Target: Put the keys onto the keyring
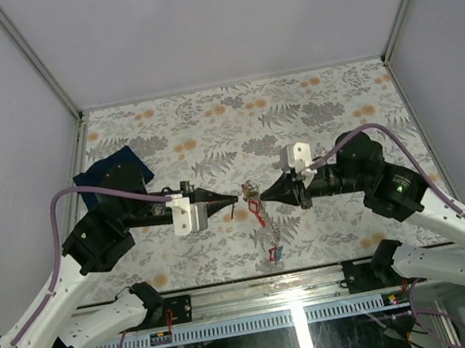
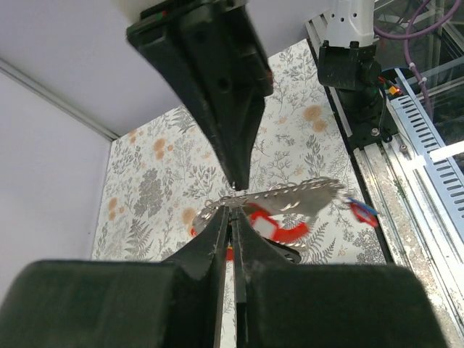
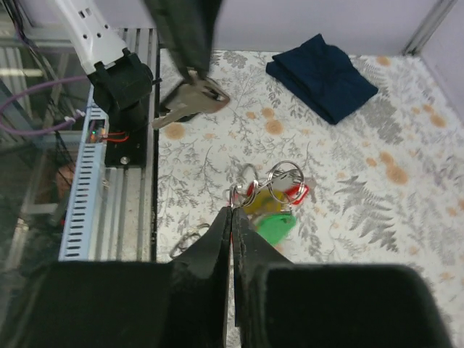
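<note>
1. Keyring hangs above mid-table between the two gripper tips, its red strap dangling toward 6 o'clock.
2. The right gripper reaches in from 3 o'clock and looks pinched tight on the keyring's top.
3. The left gripper comes from 9 o'clock, clamped on a silver key. In the left wrist view, the key's held end sits close to the ring.
4. I cannot tell whether that key is threaded on yet. I judge the threading to be under way, not finished.
5. No loose keys lie on the table at 6 o'clock from the keyring, near the front edge, and I cannot tell how much of the job is left.
</note>
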